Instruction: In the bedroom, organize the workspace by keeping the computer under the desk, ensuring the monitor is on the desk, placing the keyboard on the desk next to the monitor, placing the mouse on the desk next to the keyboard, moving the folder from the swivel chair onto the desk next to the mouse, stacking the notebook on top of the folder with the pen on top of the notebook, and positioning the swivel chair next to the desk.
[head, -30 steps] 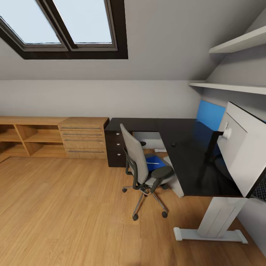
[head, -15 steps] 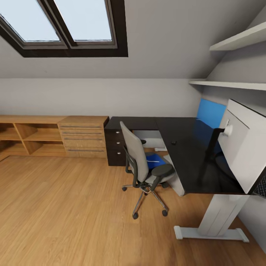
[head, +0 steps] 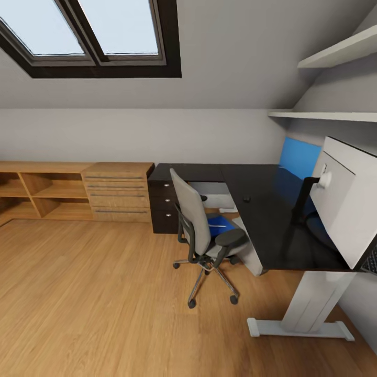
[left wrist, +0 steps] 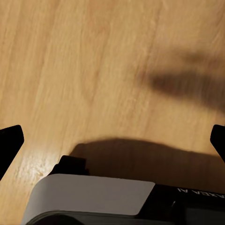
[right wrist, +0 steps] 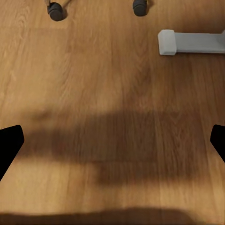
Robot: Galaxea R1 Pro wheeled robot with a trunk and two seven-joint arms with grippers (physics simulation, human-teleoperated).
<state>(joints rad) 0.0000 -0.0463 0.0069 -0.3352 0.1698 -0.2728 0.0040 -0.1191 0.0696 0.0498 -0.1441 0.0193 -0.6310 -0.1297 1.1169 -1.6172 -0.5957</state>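
Observation:
The grey swivel chair (head: 201, 230) stands on the wood floor at the black L-shaped desk (head: 262, 209), its back turned toward me. A blue folder (head: 219, 228) lies on its seat with a thin white streak across it. The white-backed monitor (head: 345, 204) stands on the desk at the right, and a small black mouse (head: 246, 199) lies further back. A keyboard's corner (head: 369, 262) peeks in below the monitor. A white box, seemingly the computer (head: 250, 251), sits under the desk. My left gripper (left wrist: 112, 140) and right gripper (right wrist: 112, 143) hang open over bare floor.
Low wooden shelves and a wooden drawer unit (head: 118, 193) line the far wall, with dark drawers (head: 165, 204) beside them. The desk's white foot (right wrist: 187, 41) and two chair casters (right wrist: 56, 9) lie ahead of the right gripper. Wall shelves (head: 324, 115) hang above the desk.
The head camera has crept closer and a little lower, so the desk and chair sit slightly higher in the picture. Nothing in the room has moved.

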